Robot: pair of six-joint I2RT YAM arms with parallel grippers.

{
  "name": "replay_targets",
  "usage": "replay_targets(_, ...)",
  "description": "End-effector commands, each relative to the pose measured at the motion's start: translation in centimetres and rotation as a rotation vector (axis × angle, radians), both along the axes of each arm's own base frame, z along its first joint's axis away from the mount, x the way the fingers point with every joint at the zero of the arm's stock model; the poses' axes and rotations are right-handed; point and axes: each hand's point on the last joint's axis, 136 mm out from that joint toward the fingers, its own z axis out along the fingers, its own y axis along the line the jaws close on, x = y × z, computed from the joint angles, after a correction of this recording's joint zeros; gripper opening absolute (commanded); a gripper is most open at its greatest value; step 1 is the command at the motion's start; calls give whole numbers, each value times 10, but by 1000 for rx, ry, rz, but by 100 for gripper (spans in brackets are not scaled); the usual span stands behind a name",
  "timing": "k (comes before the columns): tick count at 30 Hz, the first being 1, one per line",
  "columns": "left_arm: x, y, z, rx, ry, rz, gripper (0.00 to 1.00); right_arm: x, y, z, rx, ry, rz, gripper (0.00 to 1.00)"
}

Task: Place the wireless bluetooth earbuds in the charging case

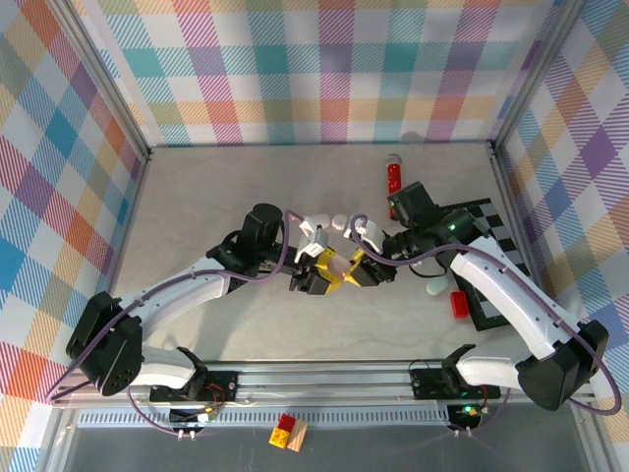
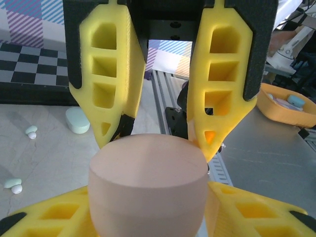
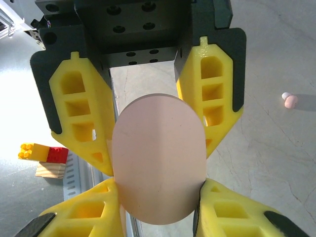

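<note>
A pink pebble-shaped charging case [image 1: 339, 264] hangs above the middle of the table between both arms, and its lid looks closed. My left gripper [image 1: 318, 275] is part open around it from the left and my right gripper [image 1: 365, 267] is shut on it from the right. In the left wrist view the case [image 2: 148, 173] sits between my own fingers [image 2: 49, 217], with the other gripper's fingers above it. The right wrist view shows the case [image 3: 158, 163] as an oval between both pairs. Two pale mint earbuds [image 2: 31, 131] [image 2: 14, 183] and a pink earbud [image 3: 290, 100] lie on the table.
A mint case [image 2: 77, 120] [image 1: 435, 287] lies by a checkered board [image 1: 499, 258] on the right. A red cylinder [image 1: 393, 175] stands at the back. An orange tray [image 2: 291, 111] and a toy brick block [image 3: 42, 153] sit off the table's near edge, beyond the rail.
</note>
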Motion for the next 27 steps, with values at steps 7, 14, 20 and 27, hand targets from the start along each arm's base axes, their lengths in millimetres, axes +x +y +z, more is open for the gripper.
replay_targets(7,-4,-5,15,-37,-6,-38,47,-5,2,8,18,-21,36,31)
replay_targets(14,-4,-6,15,-36,-1,-38,47,-3,1,4,2,-24,29,30)
replay_targets(20,-4,-6,15,-35,3,-42,44,-2,1,3,-2,-28,26,31)
replay_targets(27,-5,-5,13,-37,-1,-49,36,1,0,1,-11,-36,11,32)
